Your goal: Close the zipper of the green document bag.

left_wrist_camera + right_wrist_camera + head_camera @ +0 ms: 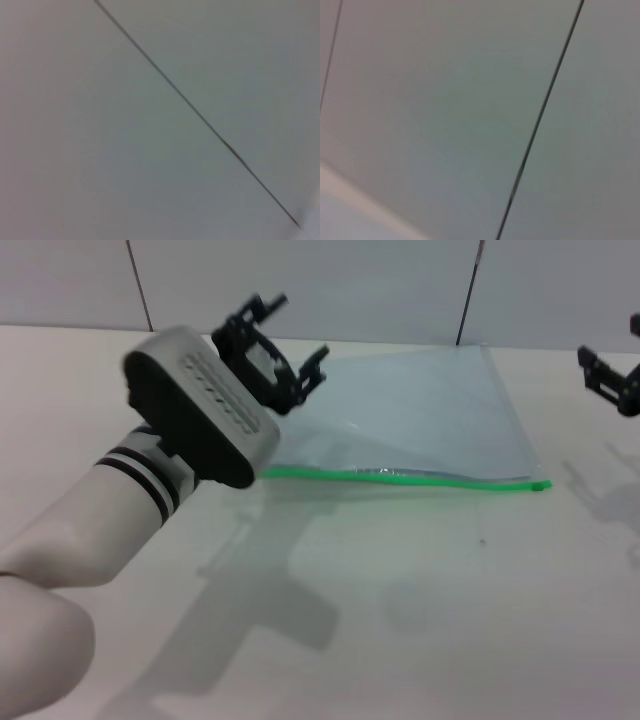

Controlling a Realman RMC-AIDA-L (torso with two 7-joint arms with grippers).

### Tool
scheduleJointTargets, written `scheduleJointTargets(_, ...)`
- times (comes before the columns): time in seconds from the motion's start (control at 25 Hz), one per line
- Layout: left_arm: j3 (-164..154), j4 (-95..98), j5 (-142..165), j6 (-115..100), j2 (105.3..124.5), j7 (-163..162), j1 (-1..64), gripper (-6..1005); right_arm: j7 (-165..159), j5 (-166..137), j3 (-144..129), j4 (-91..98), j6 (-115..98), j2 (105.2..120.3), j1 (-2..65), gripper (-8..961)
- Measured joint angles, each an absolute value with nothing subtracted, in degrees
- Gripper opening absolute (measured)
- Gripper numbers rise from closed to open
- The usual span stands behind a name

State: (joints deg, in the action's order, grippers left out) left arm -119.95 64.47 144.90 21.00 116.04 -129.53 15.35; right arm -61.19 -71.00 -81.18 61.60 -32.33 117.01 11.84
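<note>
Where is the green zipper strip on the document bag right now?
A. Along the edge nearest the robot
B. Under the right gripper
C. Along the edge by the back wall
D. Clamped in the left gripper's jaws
A: in the head view the zipper runs along the near edge of the green document bag, while the left gripper hovers above the bag's far left part with open jaws holding nothing.
</note>
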Motion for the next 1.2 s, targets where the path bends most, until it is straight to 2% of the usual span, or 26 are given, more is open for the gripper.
scheduleJointTargets(0.08,-120.5,63.9,144.6,25.3,116.13,-131.6,15.0,683,-55.1,-61.6,-83.2,61.5,-32.8,117.04,11.0,666)
scheduleJointTargets(0.12,-120.7,63.2,144.5,28.5,116.23,-133.5,14.8,698,-52.0,-57.0,-84.2,61.2,-33.5,117.06,10.7,692)
scheduleJointTargets(0.2,-121.5,61.4,144.3,36.0,116.22,-139.7,14.4,728,-46.0,-48.3,-86.0,59.7,-35.5,117.10,10.3,691)
scheduleJointTargets(0.52,-122.1,58.8,141.7,43.2,116.04,-148.4,14.0,847,-20.0,-17.1,-95.0,53.1,-41.1,117.24,9.6,688)
scheduleJointTargets(0.8,-122.1,58.7,140.3,43.3,116.12,-151.5,13.4,847,-11.9,-3.5,-98.8,48.0,-45.1,116.98,11.0,688)
scheduleJointTargets(1.2,-121.6,58.6,136.2,43.5,116.22,-151.5,12.9,847,-12.1,0.1,-98.9,42.1,-50.8,116.98,13.0,688)
